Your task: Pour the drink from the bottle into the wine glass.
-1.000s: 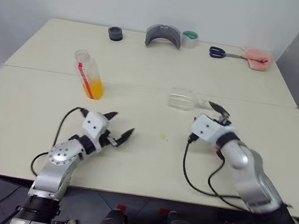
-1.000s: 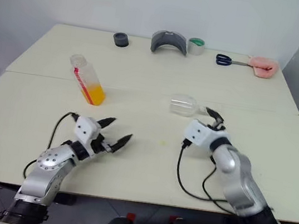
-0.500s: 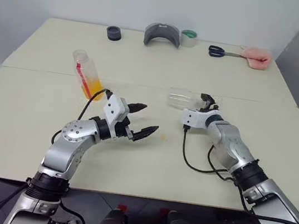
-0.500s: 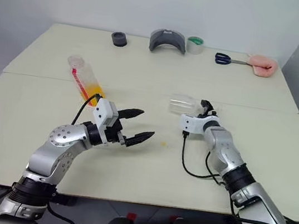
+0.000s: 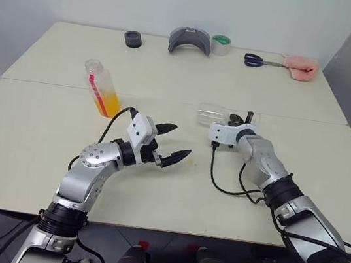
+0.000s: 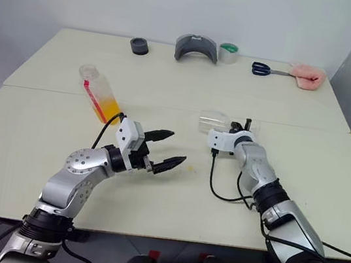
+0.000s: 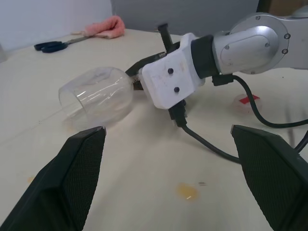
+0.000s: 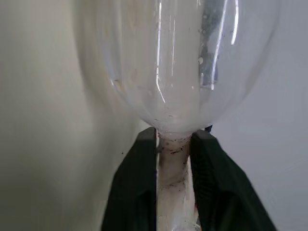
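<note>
Table [image 5: 41,144]: pale cream top, a seam running across it side to side.

Right arm: reaches forward over the table's middle, forearm low above the surface, black cable looping from the wrist. Right gripper [image 8: 173,144] clenched on the wine glass [image 5: 212,116] at the top of its stem, just under the bowl; the right wrist view shows a black finger [image 8: 137,183] pressed against each side of the stem.

Left arm: elbow bent, forearm angled toward the table's centre, gripper roughly level. Left gripper [image 5: 175,141] released, its two black fingers spread wide with nothing between them, hanging above the table short of the glass.

Bottle [image 5: 103,87]: clear plastic, squarish body, red label strip up one side. Stands on the left half of the table, just on the near side of the seam and leaning a little, well apart from both grippers. Neck looks uncapped, though that is hard to make out. The drink [image 5: 109,104], bright orange-yellow, fills only the lower part.

Wine glass: clear, lying on its side near the table's centre by the seam, mouth of the bowl toward the robot's left, stem toward the right gripper. Bowl looks empty.

Far edge of table, left to right: small black ring [image 5: 133,38], grey curved object [image 5: 190,40], green tape roll [image 5: 221,44], blue-handled scissors [image 5: 260,61], pink cloth [image 5: 300,66].

Small yellow spot [image 7: 186,191] on the table below the left gripper.
</note>
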`<state>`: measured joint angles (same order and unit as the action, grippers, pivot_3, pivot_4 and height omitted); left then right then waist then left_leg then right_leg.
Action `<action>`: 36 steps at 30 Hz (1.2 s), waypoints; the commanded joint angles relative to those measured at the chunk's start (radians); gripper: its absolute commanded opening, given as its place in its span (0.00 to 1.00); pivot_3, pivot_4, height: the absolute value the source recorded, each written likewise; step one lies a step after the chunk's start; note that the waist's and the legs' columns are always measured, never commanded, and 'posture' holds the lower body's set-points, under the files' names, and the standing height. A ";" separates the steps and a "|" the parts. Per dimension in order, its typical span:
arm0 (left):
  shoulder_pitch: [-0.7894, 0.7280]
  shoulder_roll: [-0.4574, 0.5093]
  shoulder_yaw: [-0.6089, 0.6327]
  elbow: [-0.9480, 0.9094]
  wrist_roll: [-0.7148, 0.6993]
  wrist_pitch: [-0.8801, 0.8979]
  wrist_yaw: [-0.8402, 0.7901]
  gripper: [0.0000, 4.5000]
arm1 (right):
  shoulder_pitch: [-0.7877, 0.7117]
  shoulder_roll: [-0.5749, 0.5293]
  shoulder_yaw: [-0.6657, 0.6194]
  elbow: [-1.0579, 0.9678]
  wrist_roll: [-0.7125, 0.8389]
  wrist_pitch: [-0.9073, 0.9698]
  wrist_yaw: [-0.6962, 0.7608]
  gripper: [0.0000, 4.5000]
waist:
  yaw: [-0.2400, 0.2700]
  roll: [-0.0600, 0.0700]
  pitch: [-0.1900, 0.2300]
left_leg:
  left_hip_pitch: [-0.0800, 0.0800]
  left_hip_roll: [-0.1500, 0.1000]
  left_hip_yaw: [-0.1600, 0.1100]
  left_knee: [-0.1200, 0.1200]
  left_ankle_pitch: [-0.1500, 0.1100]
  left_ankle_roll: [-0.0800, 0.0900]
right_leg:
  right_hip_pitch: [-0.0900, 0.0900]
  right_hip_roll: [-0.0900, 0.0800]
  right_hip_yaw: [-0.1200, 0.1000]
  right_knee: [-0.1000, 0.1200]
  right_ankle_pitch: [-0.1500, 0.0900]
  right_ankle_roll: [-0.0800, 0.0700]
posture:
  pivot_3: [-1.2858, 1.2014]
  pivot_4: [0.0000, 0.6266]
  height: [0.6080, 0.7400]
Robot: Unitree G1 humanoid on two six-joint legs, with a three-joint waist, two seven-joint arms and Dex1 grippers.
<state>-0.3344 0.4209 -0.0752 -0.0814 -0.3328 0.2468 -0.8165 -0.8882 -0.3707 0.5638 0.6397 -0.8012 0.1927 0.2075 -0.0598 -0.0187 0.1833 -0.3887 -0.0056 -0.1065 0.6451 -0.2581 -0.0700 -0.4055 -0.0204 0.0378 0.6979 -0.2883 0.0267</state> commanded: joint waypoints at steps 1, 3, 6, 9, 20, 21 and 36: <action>0.004 -0.011 0.006 -0.023 0.001 -0.026 0.009 1.00 | -0.025 0.005 -0.030 -0.009 0.019 -0.020 -0.012 0.06 | 0.000 0.000 0.000 | 0.000 0.000 0.000 0.000 0.000 0.000 | 0.000 0.000 0.000 0.000 0.000 0.000 | 0.52 0.24 1.00; 0.017 -0.016 0.011 -0.035 -0.004 -0.014 0.020 1.00 | -0.023 0.010 -0.073 -0.051 0.055 -0.014 -0.010 0.06 | 0.000 0.000 0.000 | 0.000 0.000 0.000 0.000 0.000 0.000 | 0.000 0.000 0.000 0.000 0.000 0.000 | 0.52 0.24 1.00; 0.038 -0.006 0.024 -0.062 -0.027 0.030 0.025 1.00 | -0.009 0.043 -0.179 -0.140 0.167 0.026 0.014 0.06 | -0.001 0.000 0.000 | 0.000 0.000 0.000 0.000 0.000 0.000 | 0.000 0.000 0.000 0.000 0.000 0.000 | 0.52 0.24 1.00; 0.074 0.050 0.037 -0.107 -0.099 0.137 -0.035 1.00 | 0.012 0.113 -0.308 -0.172 0.336 0.048 0.043 0.06 | -0.005 0.000 0.000 | 0.000 0.001 0.000 0.000 0.000 0.000 | 0.000 0.000 0.000 0.000 0.000 0.000 | 0.52 0.24 1.00; 0.100 0.212 0.086 -0.159 -0.254 0.337 -0.167 1.00 | 0.021 0.289 -0.469 -0.017 0.604 -0.057 0.001 0.06 | -0.007 0.000 0.000 | 0.000 0.000 0.000 -0.001 0.000 0.000 | 0.000 0.000 0.000 0.000 0.000 0.000 | 0.52 0.24 1.00; 0.100 0.217 0.089 -0.162 -0.266 0.352 -0.175 1.00 | 0.035 0.293 -0.472 -0.023 0.614 -0.058 0.009 0.06 | -0.007 0.000 0.000 | 0.000 0.001 0.000 -0.001 0.000 0.000 | 0.000 0.000 0.000 0.000 0.000 0.000 | 0.52 0.24 1.00; 0.063 0.239 0.088 -0.147 -0.268 0.384 -0.188 1.00 | 0.285 0.259 -0.458 -0.250 0.647 0.008 0.033 0.06 | -0.005 -0.002 -0.003 | 0.006 0.001 0.001 -0.002 -0.001 0.001 | 0.003 0.001 0.002 0.000 0.000 0.000 | 0.52 0.24 1.00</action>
<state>-0.2546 0.6450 -0.0053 -0.2071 -0.5925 0.6320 -0.9976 -0.6378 -0.1143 0.0996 0.3531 -0.1676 0.1557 0.2269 -0.0644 -0.0211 0.1804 -0.3822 -0.0047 -0.1052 0.6429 -0.2587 -0.0690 -0.4020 -0.0194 0.0397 0.6984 -0.2884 0.0267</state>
